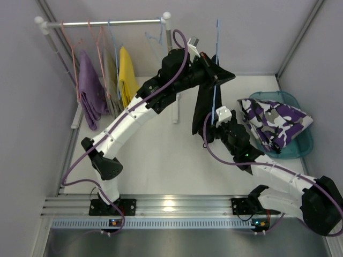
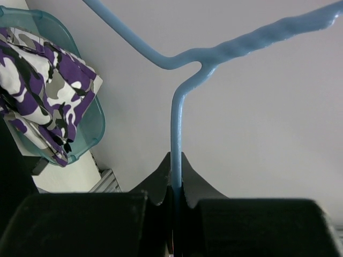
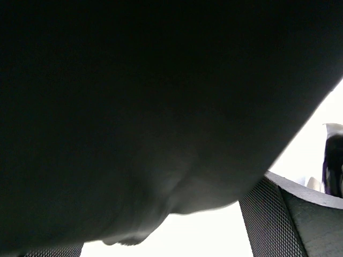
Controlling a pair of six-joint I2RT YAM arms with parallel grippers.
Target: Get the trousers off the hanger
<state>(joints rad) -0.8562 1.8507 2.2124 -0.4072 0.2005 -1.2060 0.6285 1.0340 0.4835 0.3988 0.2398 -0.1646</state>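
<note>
Up on the blue hanger (image 1: pixel 216 37): black trousers (image 1: pixel 201 107) draped over it, dangling above mid-table, so we're not done
left gripper (image 2: pixel 176 188): pinched on the hanger's thin stem, holding it up
right gripper (image 1: pixel 224 122): against the black cloth; we can't tell if it has a bite
camo trousers (image 1: pixel 274 122): in the teal tub (image 1: pixel 303 151)
risk: with a weak bite the cloth slips when we tug; yank hard and the stem could twist out of the left pinch

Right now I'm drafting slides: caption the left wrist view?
Left gripper grips the blue hanger by its stem; camouflage trousers lie in the teal tub.
</note>
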